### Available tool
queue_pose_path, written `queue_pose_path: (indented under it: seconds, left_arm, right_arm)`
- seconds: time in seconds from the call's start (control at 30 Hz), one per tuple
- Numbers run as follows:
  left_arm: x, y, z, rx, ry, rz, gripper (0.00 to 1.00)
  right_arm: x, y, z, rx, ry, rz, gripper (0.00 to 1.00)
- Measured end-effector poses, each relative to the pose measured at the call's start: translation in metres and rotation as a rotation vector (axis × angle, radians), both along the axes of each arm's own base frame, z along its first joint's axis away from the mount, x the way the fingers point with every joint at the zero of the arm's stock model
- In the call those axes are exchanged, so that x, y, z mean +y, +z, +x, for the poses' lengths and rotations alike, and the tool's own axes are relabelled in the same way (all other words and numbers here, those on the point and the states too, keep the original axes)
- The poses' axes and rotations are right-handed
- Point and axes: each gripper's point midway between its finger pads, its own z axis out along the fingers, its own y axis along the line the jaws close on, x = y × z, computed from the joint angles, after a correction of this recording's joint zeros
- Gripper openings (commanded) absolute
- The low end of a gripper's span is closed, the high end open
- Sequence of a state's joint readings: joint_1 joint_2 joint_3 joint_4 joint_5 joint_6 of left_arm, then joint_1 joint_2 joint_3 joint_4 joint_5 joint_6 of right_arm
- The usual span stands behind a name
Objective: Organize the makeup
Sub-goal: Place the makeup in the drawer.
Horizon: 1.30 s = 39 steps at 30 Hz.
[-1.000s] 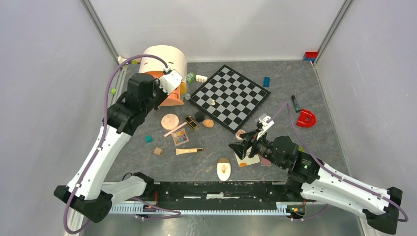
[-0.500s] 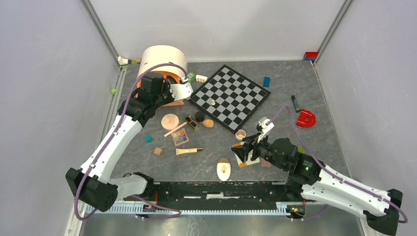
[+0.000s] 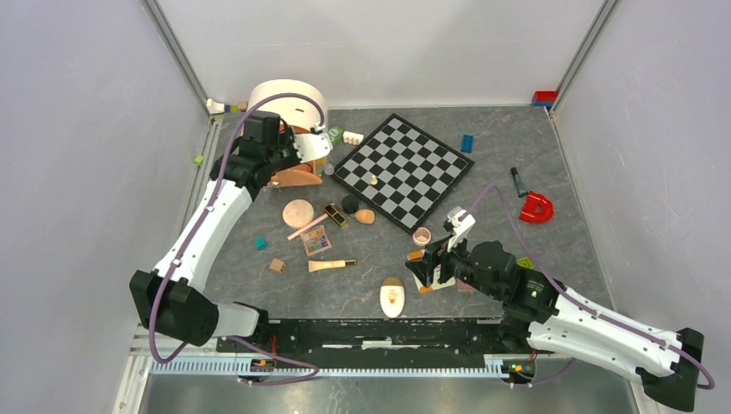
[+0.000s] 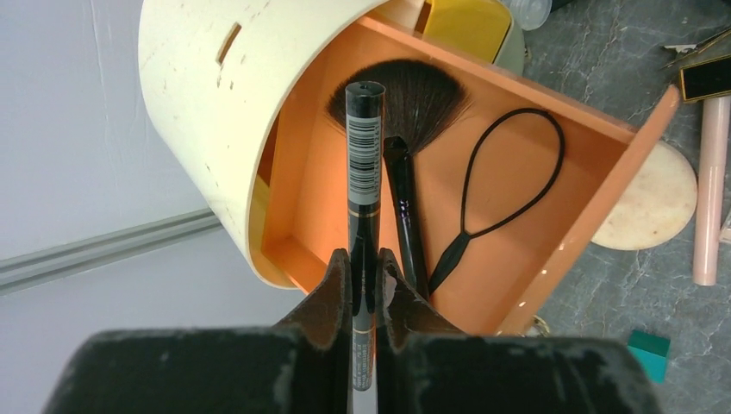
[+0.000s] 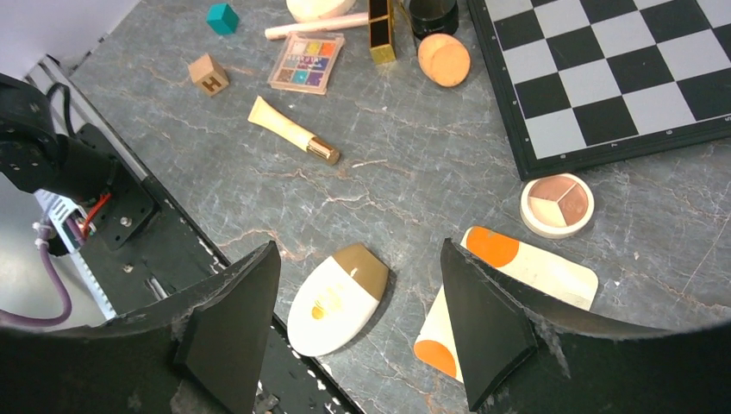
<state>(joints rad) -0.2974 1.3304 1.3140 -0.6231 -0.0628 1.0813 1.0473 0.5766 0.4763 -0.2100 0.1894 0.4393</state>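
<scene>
My left gripper (image 4: 364,259) is shut on a black pencil (image 4: 364,164) and holds it over the open orange drawer (image 4: 319,190) of a round cream box (image 3: 284,95). A fan brush (image 4: 422,95) and a black loop tool (image 4: 509,181) lie in that drawer. My right gripper (image 5: 358,250) hangs open above the white-orange sachets, with the cream oval (image 5: 336,302) just to its front left. The blush palette (image 5: 557,204), eyeshadow palette (image 5: 306,62), a cream tube (image 5: 291,131) and the peach compact (image 3: 298,212) lie on the table.
The chessboard (image 3: 403,171) lies at the back centre with a small piece on it. A wooden cube (image 5: 209,74), a teal cube (image 5: 222,17) and an orange sponge (image 5: 444,59) sit among the makeup. A red piece (image 3: 536,208) lies at the right.
My left arm has carried the pencil slightly back, over the drawer. The right gripper has drifted slightly nearer the front edge and stays open.
</scene>
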Motion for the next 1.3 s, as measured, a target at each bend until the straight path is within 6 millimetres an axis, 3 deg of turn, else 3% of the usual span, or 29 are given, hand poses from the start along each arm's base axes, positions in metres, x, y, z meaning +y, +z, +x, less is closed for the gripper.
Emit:
queue_pose_path:
  seconds: [0.3, 0.67, 0.87, 1.3]
  left_arm:
    - [0.009, -0.011, 0.016, 0.039, -0.002, -0.015, 0.02]
    - [0.023, -0.029, 0.026, 0.063, 0.000, 0.087, 0.05]
    - [0.025, -0.034, 0.034, 0.061, 0.007, 0.092, 0.20]
    - [0.027, -0.045, 0.041, 0.080, 0.023, 0.115, 0.27]
  right_arm:
    - [0.003, -0.029, -0.002, 0.047, 0.029, -0.114, 0.76]
    - [0.005, -0.034, -0.002, 0.061, 0.040, -0.138, 0.76]
    - [0.007, -0.034, -0.002, 0.059, 0.047, -0.147, 0.76]
    - [0.011, -0.034, -0.001, 0.059, 0.066, -0.175, 0.77]
